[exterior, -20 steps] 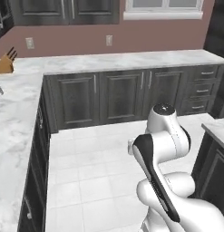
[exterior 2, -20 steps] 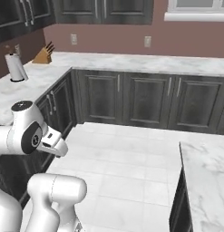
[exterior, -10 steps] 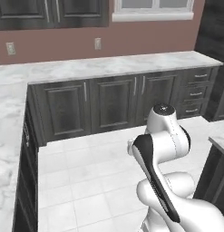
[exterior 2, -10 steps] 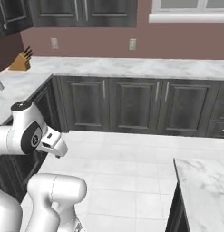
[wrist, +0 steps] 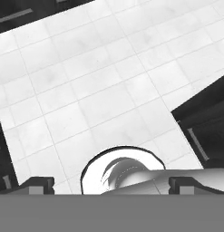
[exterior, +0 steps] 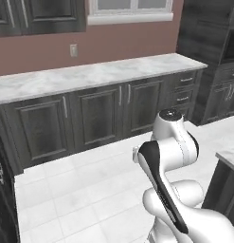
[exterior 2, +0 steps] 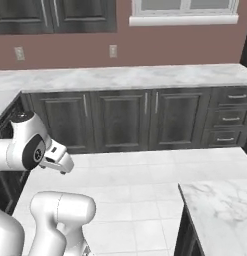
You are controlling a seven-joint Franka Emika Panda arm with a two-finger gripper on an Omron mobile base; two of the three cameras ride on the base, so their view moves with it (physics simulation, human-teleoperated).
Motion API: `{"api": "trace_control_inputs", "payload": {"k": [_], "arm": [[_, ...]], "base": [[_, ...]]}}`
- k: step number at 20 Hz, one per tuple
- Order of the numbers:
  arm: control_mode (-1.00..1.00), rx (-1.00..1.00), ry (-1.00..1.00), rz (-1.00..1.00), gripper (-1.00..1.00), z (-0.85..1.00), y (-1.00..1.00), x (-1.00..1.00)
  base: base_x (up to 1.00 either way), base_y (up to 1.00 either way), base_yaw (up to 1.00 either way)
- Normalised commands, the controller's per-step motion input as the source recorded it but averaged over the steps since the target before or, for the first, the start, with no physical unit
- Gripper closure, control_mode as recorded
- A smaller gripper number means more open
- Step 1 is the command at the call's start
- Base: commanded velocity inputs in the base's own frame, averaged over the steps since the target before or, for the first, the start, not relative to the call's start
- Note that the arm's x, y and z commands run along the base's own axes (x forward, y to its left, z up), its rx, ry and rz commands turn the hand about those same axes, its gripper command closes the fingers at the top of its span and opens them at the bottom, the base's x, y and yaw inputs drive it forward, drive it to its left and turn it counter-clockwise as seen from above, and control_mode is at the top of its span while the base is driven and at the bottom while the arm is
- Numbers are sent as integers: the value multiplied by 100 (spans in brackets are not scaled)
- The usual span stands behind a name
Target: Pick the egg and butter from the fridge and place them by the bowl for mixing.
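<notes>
The arm (exterior: pixel 168 152) is folded up close over its own base, its white links stacked with the dark joints between them; in the right base view the same arm (exterior 2: pixel 30 150) bends at the lower left, a small white block jutting from it over the floor; the tool (wrist: pixel 111 185) looks straight down at the white tiled floor (wrist: pixel 86 90), and its two dark fingertips (wrist: pixel 37 185) stand far apart at the two lower corners of the hand view, so the jaws are spread wide with nothing between them; ahead of the robot runs a long marble counter (exterior: pixel 90 75) along the brown wall, carried on a row of dark grey cabinets (exterior: pixel 94 114) with slim metal handles; a window (exterior 2: pixel 185 7) with a white sill sits above it, and a light socket plate (exterior: pixel 73 49) is set in the wall just beside the window's left end, with a second plate (exterior 2: pixel 18 53) farther left in the right base view; dark upper cupboards (exterior 2: pixel 55 15) hang left of the window; a stack of drawers (exterior 2: pixel 230 120) closes the cabinet row on the right; a tall dark unit (exterior: pixel 211 61) stands at the far right of the left base view; a second marble counter (exterior 2: pixel 220 205) juts in at the lower right, near the robot; I cannot tell from these views where the egg, butter, fridge and bowl are.
</notes>
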Motion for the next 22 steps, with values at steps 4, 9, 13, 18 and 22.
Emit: {"api": "trace_control_inputs", "payload": {"k": [4,9,13,18,22], "arm": [[100,0,0,0,-100,0,0,0],[100,0,0,0,-100,0,0,0],[100,0,0,0,-100,0,0,0],[100,0,0,0,-100,0,0,0],[100,0,0,0,-100,0,0,0]], "base": [[48,0,-44],[46,0,-46],[49,0,-43],[53,0,-34],[58,0,-31]]}}
